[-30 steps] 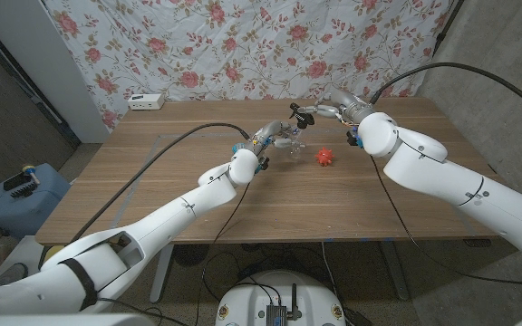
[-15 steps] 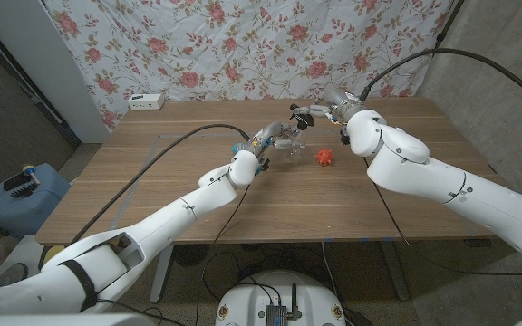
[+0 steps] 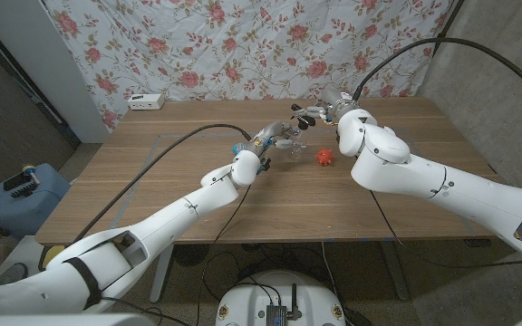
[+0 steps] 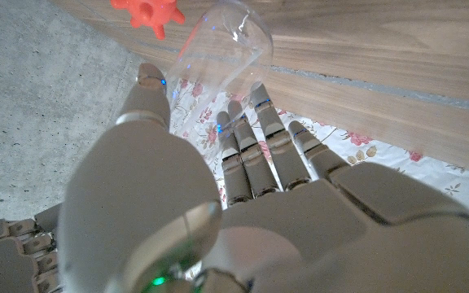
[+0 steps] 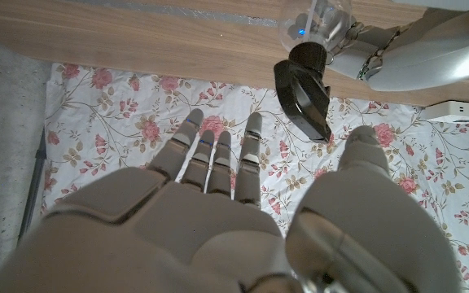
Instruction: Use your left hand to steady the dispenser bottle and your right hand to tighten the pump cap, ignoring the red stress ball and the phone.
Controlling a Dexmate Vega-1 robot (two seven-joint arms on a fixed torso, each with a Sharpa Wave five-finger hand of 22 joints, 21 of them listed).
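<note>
In the head view, just above the frame's centre, the left hand (image 3: 275,139) is holding the clear bottle (image 3: 294,143) standing on the wooden table (image 3: 152,181); the fingers are lying against the bottle; the right hand (image 3: 314,114) is hovering just above and to the right, near the black pump cap (image 3: 295,110); the red ball (image 3: 323,157) is sitting a little to the right of the bottle, apart from it and untouched. Judging from this, the steadying is in place, while the tightening is not yet under way. The left wrist view is adding detail: the left hand (image 4: 218,187) is showing its fingers (image 4: 255,146) extended and close together beside the bottle (image 4: 222,49), the thumb on the other side, so the bottle is held between them; the ball (image 4: 146,12) is at the upper left edge. The right wrist view is making the other side clear: the right hand (image 5: 210,203) is spread and holding nothing, fingers apart, with the cap (image 5: 304,85) ahead of the fingertips and clearly not touched; the bottle (image 5: 316,20) is in the upper right of that frame.
</note>
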